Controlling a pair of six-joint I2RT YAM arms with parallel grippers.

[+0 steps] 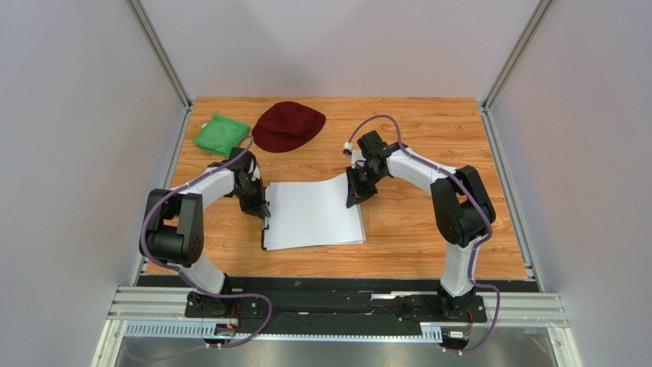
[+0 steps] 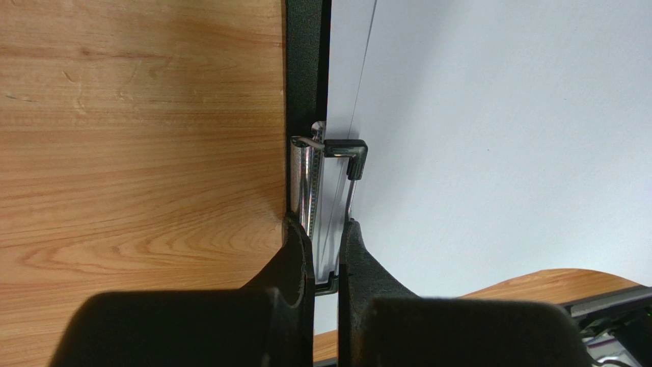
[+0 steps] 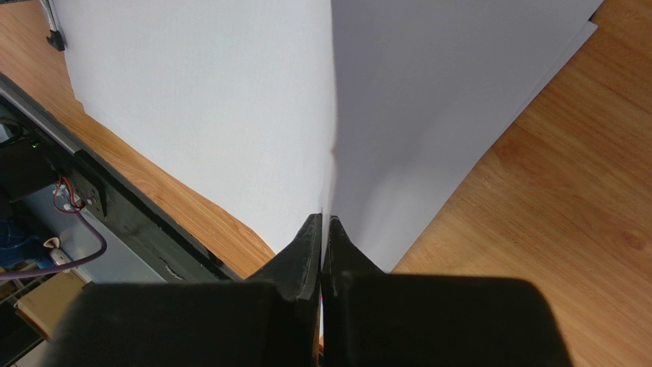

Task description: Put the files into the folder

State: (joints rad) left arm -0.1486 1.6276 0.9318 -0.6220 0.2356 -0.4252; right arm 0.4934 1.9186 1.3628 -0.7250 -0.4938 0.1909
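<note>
Closest to me, my right gripper (image 3: 324, 229) is pinching the right edge of the top sheet of the files (image 3: 191, 99) and curling it upward. My left gripper (image 2: 327, 248) is clamping the silver clip (image 2: 304, 180) of the folder (image 2: 304, 61), which is lying beneath them on the table (image 2: 138, 153).

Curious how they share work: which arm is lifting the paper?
The right gripper, shut on a raised sheet; the left gripper instead squeezes the silver clip of the folder.
</note>
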